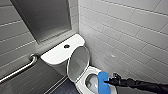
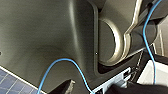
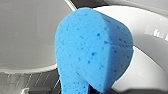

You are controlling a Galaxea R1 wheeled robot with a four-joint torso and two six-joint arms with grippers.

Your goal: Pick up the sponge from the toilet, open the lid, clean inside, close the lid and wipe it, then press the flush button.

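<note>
Presently: bright blue soft chunky sponge (image 1: 103,81) (image 3: 92,50), clamped in the black right gripper (image 1: 108,81), poised over the open bowl of the glossy white ceramic toilet (image 1: 82,86). Oval white lid (image 1: 78,62) raised, grey underside showing. Small dark round flush button (image 1: 66,46) centred on the tank top. Metal grab rail (image 1: 20,70) on the adjacent tiled wall.

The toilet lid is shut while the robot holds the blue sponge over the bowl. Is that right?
Not quite. The lid is open, standing upright in front of the tank, as the head view shows. The rest is right: the right arm's fingers hold the blue sponge over the bowl of the toilet.
</note>
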